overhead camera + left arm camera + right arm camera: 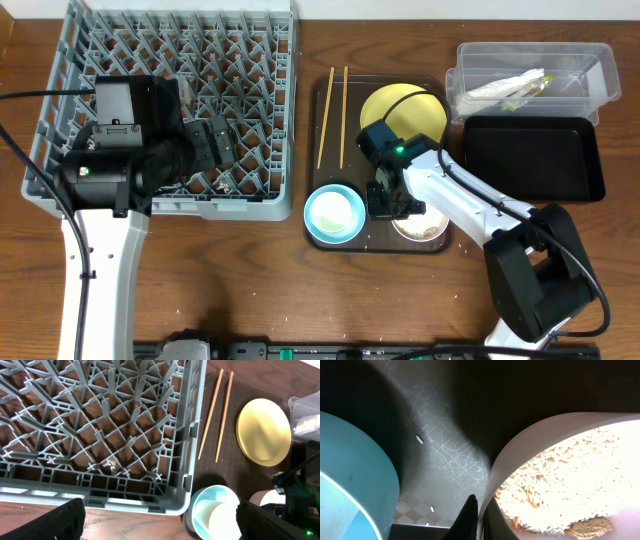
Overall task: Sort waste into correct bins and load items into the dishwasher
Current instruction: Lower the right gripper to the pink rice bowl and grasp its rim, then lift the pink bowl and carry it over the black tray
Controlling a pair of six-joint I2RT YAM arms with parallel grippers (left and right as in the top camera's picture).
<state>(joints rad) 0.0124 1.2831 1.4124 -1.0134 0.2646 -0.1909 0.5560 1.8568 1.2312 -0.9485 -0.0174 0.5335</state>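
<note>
My right gripper (388,203) is shut on the left rim of the white bowl (425,228), which sits on the brown tray (375,245). In the right wrist view one black finger (469,517) is outside the white bowl's (530,445) wall and the other inside, next to beige rice-like crumbs (570,475). The light blue bowl (322,228) stands just to the left with a small white cup (225,522) in it. The yellow plate (405,112) and two chopsticks (333,115) lie further back on the tray. My left gripper (210,142) hangs open over the grey dish rack (240,60).
At the back right a clear tub (585,70) holds a crumpled white napkin (500,88) and a bit of green-yellow wrapper (535,85). The shallow black tray (532,158) lies just in front of it. The rack's near wall (100,497) borders bare wooden table.
</note>
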